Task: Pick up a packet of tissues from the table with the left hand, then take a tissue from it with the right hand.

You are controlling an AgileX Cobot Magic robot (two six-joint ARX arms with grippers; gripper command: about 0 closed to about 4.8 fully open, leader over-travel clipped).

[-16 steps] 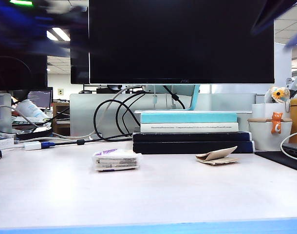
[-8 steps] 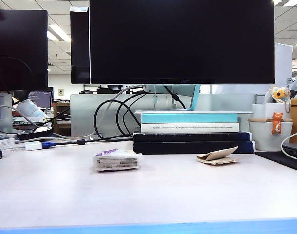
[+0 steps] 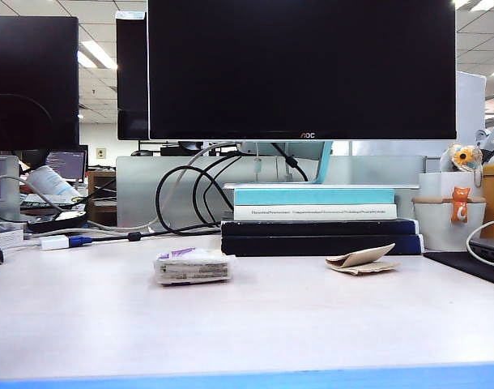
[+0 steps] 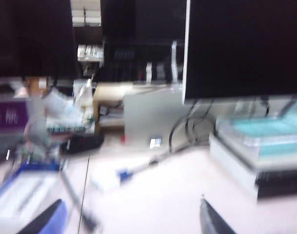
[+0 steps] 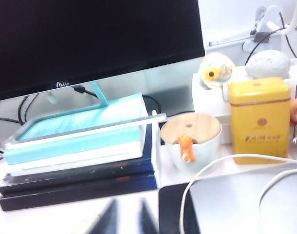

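Claws still above table

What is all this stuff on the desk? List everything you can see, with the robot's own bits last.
table: one, pale pinkish-white with a blue front edge.
packet of tissues: one, whitish with a purple patch, lying left of centre on the table.
tissue: one, beige-tan, folded, lying in front of the books, right of centre.
books: one stack, teal, white and black, under the monitor.
monitor: one large, black, behind the books.
cables: several, black and white, left of the books.
white cup: one, wooden lid, orange figure, right of the books.
yellow tin: one, right of the cup.
left gripper: dark fingertips, apart, above the table.
right gripper: dark fingertips, blurred, close together, near the books.
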